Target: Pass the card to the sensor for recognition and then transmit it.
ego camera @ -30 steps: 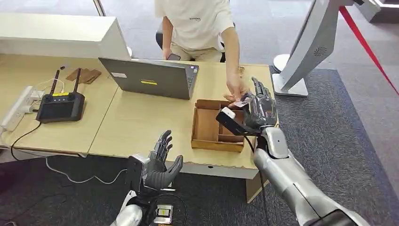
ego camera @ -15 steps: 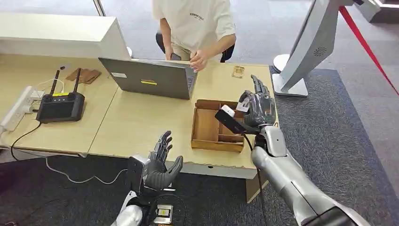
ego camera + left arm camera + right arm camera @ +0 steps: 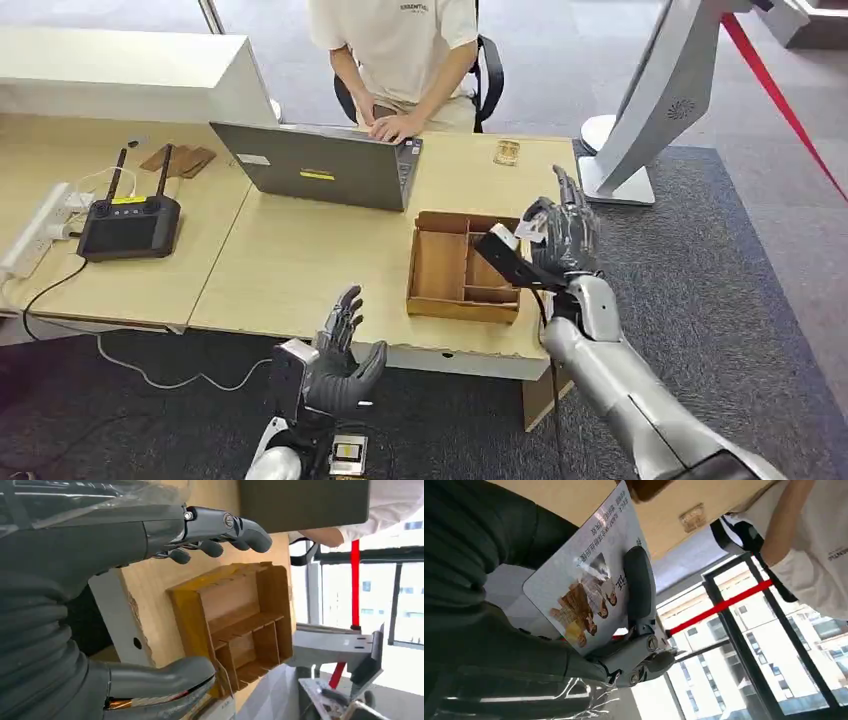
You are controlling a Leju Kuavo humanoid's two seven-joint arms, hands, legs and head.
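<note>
My right hand (image 3: 562,238) hovers above the right end of a wooden divided tray (image 3: 440,268) and grips a printed card (image 3: 527,229). In the right wrist view the card (image 3: 584,580) shows small figures and text, pinched between a finger (image 3: 640,587) and the thumb of that hand (image 3: 484,605). A small tan square pad (image 3: 507,152), possibly the sensor, lies on the table's far right corner, beyond the hand. My left hand (image 3: 340,355) is open, fingers spread, just off the table's near edge. The left wrist view has that hand (image 3: 100,545) in front of the tray (image 3: 235,625).
A person sits behind the table with both hands at a grey laptop (image 3: 320,165). A black remote controller (image 3: 130,225) and a white power strip (image 3: 40,225) lie at the left. A white kiosk stand (image 3: 650,110) and a red barrier band (image 3: 775,95) are to the right.
The person's hand left the card in my right hand and went back to the laptop. My right hand shifted slightly right with the card. The left hand sank a little.
</note>
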